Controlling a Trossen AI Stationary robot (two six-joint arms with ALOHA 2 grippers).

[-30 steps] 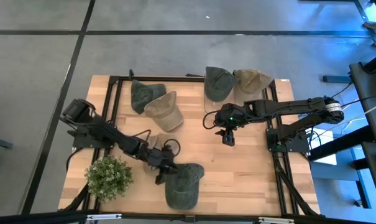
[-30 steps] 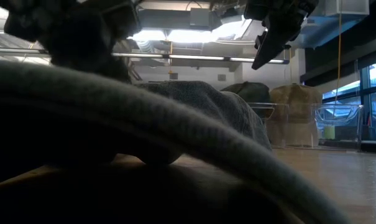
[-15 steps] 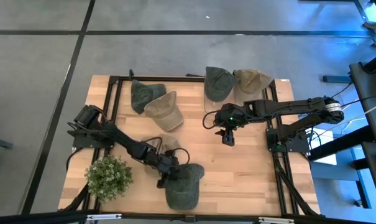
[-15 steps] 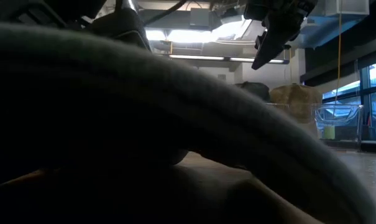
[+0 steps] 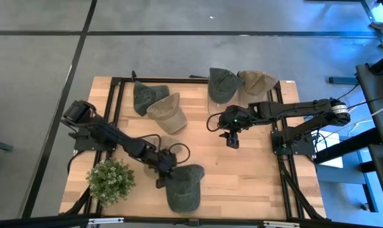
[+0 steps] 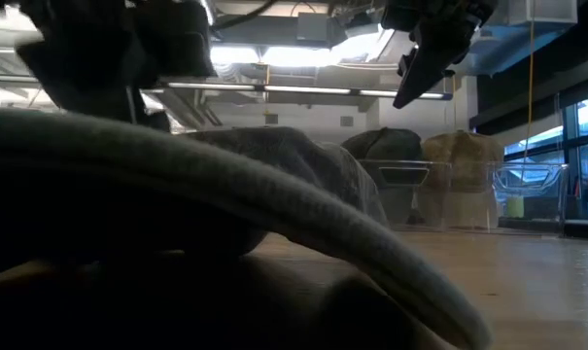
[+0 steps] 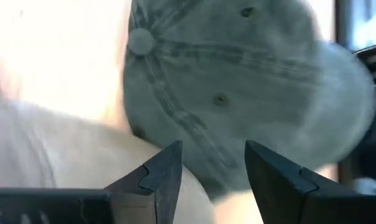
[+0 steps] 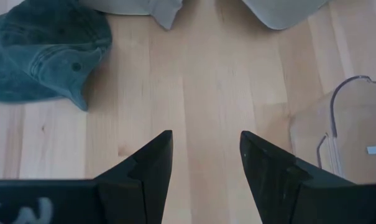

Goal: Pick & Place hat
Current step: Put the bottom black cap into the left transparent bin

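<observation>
A grey-green cap [image 5: 183, 189] lies crown up on the wood near the table's near edge. Its curved rim [image 6: 274, 204] fills the low view. My left gripper [image 5: 161, 172] is low at the cap's left side and open. In the left wrist view its fingers [image 7: 212, 165] stand at the cap's edge [image 7: 237, 81], with tan cloth [image 7: 63, 149] beside and under them. My right gripper [image 5: 232, 140] hangs open over bare wood right of the table's middle, pointing down [image 8: 203, 155], and touches nothing. My left gripper stands open, slanting down from the table's left, one finger [image 7: 163, 171] over the tan cloth and the other [image 7: 275, 171] over the green cap's rim. I cannot tell whether either finger touches the cap. The cap lies flat on the table.
A potted plant [image 5: 111, 180] stands at the near left corner. A green cap [image 5: 147, 96] and a tan cap [image 5: 167, 113] lie far left. Another green cap [image 5: 223, 82] and tan cap [image 5: 257, 81] lie at the far right edge. Clear bins [image 6: 527, 194] stand beyond.
My left gripper reached toward the near right, over the green cap, then drew back toward the left. The cap's rim rose to fill the low view and sank again. The cap now lies slightly farther left than before.
</observation>
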